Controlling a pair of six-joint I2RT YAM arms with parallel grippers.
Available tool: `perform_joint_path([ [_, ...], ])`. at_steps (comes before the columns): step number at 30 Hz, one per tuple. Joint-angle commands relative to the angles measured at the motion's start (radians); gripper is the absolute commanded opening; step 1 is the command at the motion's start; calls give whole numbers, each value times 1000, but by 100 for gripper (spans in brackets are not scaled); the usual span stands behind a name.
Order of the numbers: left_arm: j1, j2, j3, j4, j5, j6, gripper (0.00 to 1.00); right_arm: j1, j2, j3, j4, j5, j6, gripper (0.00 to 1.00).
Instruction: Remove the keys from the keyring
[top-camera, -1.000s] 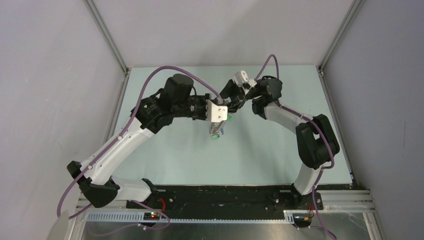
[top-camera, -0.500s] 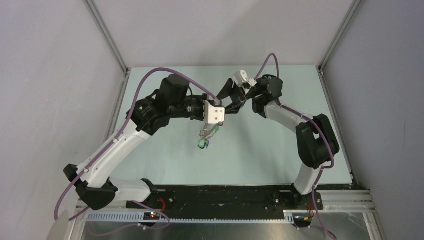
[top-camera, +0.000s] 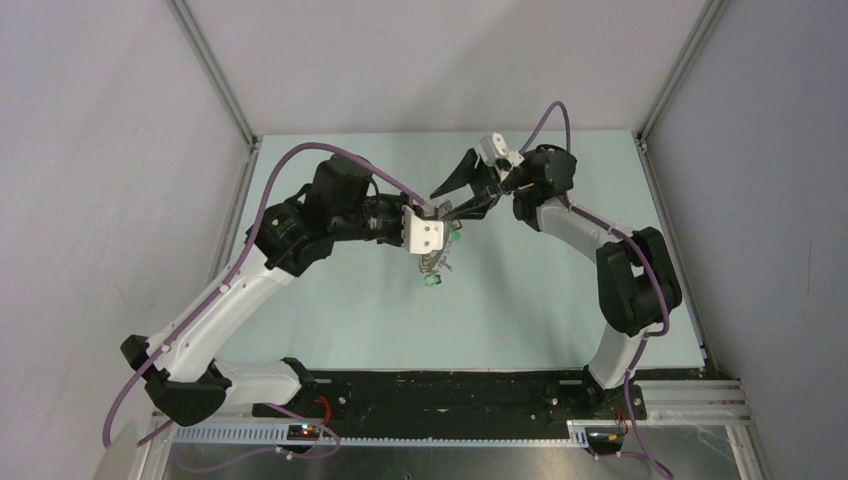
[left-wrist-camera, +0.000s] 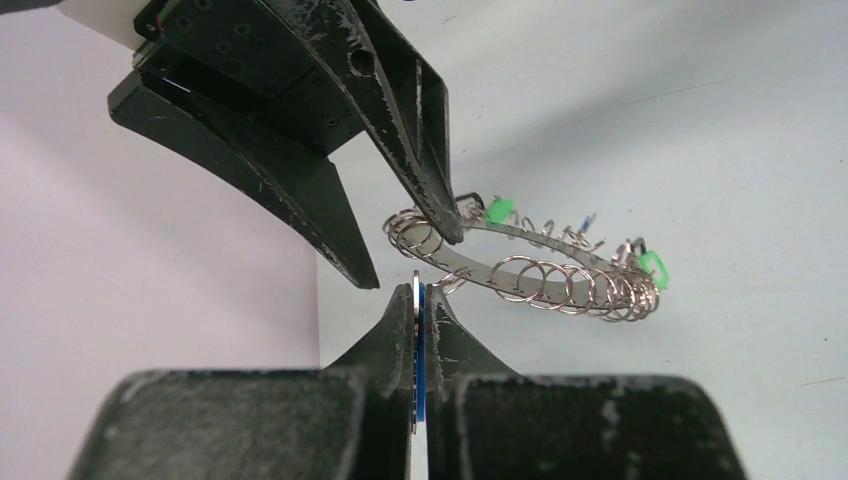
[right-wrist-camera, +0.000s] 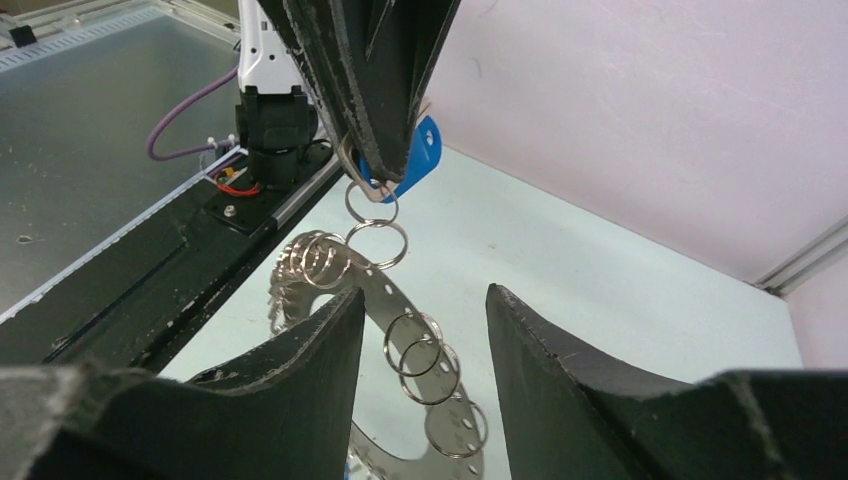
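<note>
Pale green tabletop (top-camera: 560, 290) inside a bay of plain grey walls (top-camera: 90, 150); both arms reach in to meet over the far middle, well above the surface. Left end effector (left-wrist-camera: 421, 300): fingers pressed together on the flat head of a blue key (right-wrist-camera: 418, 150), gripped edge-on. Keyring (left-wrist-camera: 505, 267), a flat perforated metal band threaded with many small wire rings (left-wrist-camera: 600, 292), hangs below that key by a short chain of those rings and is clear of the tabletop. So the blue key carries the whole bunch, which I take to be deliberate: the weight pulls the band down and away from the key. Two green keys (left-wrist-camera: 652, 265) ride on the band, one by the far end and one nearer the grip. Right end effector (right-wrist-camera: 425, 300): fingers apart, set either side of the hanging band, with nothing clamped. In the left wrist view one right finger lies across the band's near end; I cannot tell whether it touches. Judgement: the right side is placed to close on the band and steady it, so the left can draw the blue key off its ring. Risk: the band hangs free and may swing or twist out of the gap as the fingers close. No key lies loose on the tabletop in these views.
</note>
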Motion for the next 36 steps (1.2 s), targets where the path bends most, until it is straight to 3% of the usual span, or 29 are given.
perform_joint_path([
  [1, 5, -28, 2, 60, 35, 35, 0, -6, 6, 72, 28, -5, 6, 52],
  [23, 4, -28, 30, 61, 69, 43, 0, 65, 63, 145, -11, -37, -3, 48],
  [31, 4, -26, 32, 61, 29, 55, 0, 92, 60, 143, -23, -78, 18, 40],
  [36, 3, -29, 31, 61, 13, 62, 0, 92, 52, 138, -21, -89, 35, 29],
])
